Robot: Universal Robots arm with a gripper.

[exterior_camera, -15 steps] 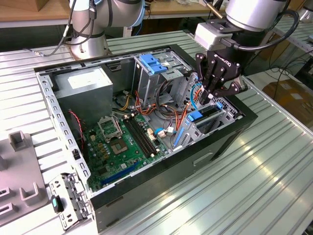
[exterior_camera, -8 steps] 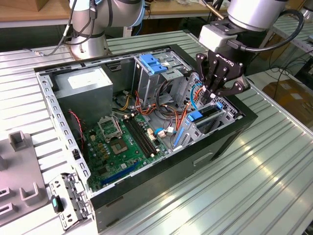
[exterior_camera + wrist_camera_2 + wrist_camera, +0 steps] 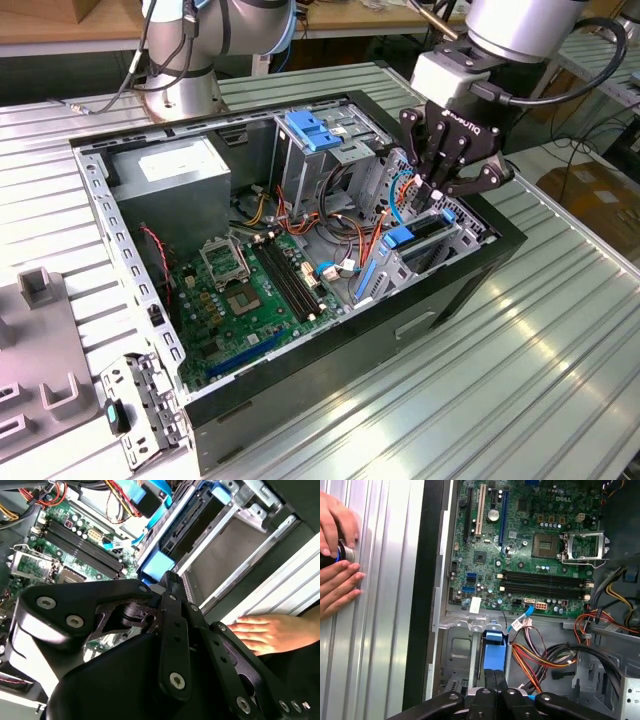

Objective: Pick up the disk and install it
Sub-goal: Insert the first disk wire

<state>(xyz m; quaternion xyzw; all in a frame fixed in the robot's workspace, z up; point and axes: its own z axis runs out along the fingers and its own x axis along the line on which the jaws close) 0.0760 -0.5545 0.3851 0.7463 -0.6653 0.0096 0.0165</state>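
Now, fingers closed, tips touching disk

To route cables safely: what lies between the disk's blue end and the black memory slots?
In the first wrist view, a light-blue cable with a white tag crosses the metal ledge between the disk and the memory slots.

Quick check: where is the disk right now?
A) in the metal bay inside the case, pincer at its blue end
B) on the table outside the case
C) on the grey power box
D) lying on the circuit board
A: in the first wrist view the disk sits blue end up in the metal bay, with the pincer right at it.
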